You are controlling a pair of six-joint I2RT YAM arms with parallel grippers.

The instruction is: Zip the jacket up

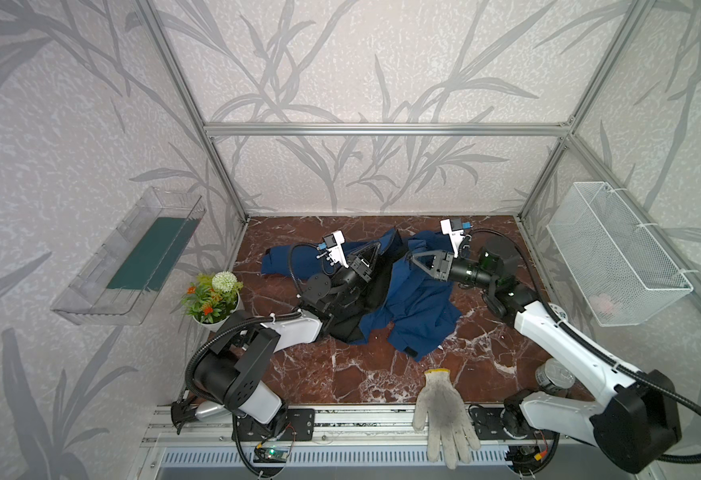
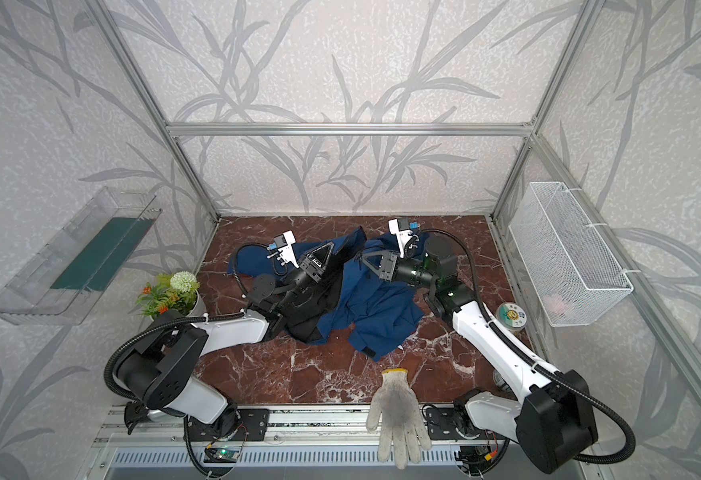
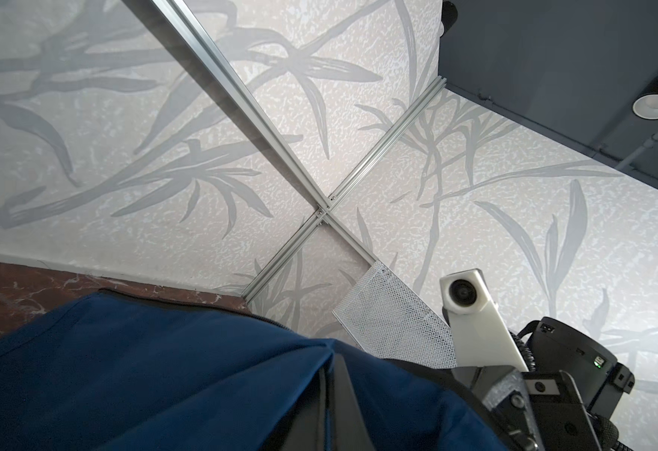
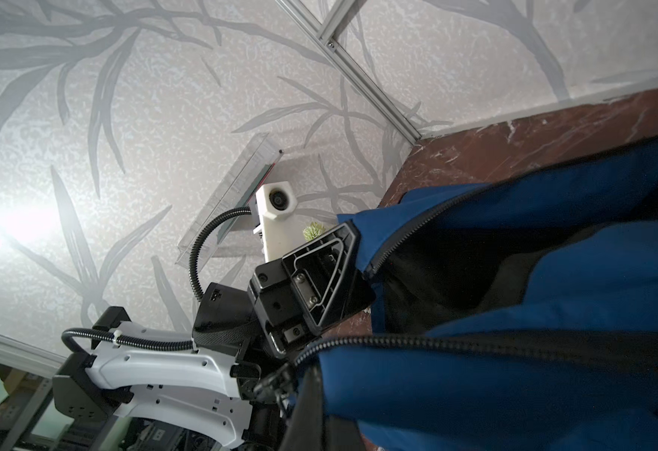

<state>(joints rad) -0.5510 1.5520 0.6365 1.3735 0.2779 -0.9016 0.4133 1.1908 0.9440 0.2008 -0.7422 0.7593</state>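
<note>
Fixed to the left wall, a clear tray [image 1: 126,259] with a green base. Just below, at the left edge of the red marble table [image 1: 319,374], a potted plant [image 1: 211,297] with white and orange blooms.

Next along, reaching in over the tabletop, the left gripper [image 1: 377,250], pressed together on a lifted navy flap of the jacket [image 1: 419,309], right beside the black zipper [image 4: 436,343].

Heaped in the middle of the table, toward the far wall: the jacket itself, crumpled, unzipped and lying open, with black lining [image 1: 376,291] showing beside the left arm.

Facing in from the right and close to its partner, the right gripper [image 1: 413,257], likewise clamped on a navy fold. Visible from the right wrist: its own dark fingers, with cloth and zipper teeth close to the lens.

Near the front edge, apart from the jacket, a white knit glove [image 1: 444,409], draped over the metal rail [image 1: 361,419].

Farther right, partly hidden behind the right arm, a round tin [image 1: 554,374]. On the right wall, a white wire basket [image 1: 615,253].
</note>
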